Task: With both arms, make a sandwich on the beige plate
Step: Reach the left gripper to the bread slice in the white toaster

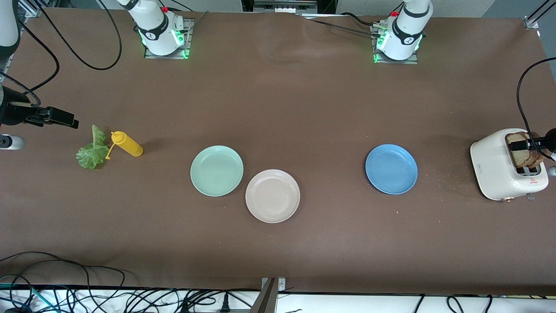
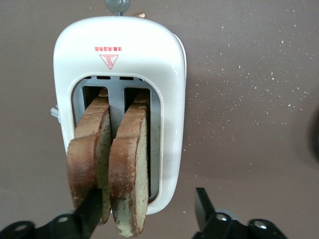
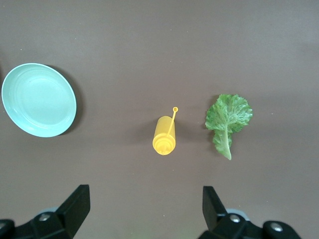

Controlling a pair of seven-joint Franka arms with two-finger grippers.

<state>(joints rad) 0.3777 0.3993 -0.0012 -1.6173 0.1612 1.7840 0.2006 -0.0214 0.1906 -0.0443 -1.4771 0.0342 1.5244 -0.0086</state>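
Two brown bread slices stand upright in the slots of a white toaster at the left arm's end of the table. My left gripper is open over the toaster. One finger lies across the lower edge of one slice. The other finger hangs outside the toaster wall, so the jaws straddle the second slice. The beige plate lies bare mid-table. A green lettuce leaf lies at the right arm's end. My right gripper hangs open over the table beside the leaf, holding nothing.
A yellow squeeze bottle stands upright next to the lettuce. A mint-green plate sits near the beige plate's rim. A blue plate sits toward the toaster. Crumbs dot the table around the toaster. Cables run along the front edge.
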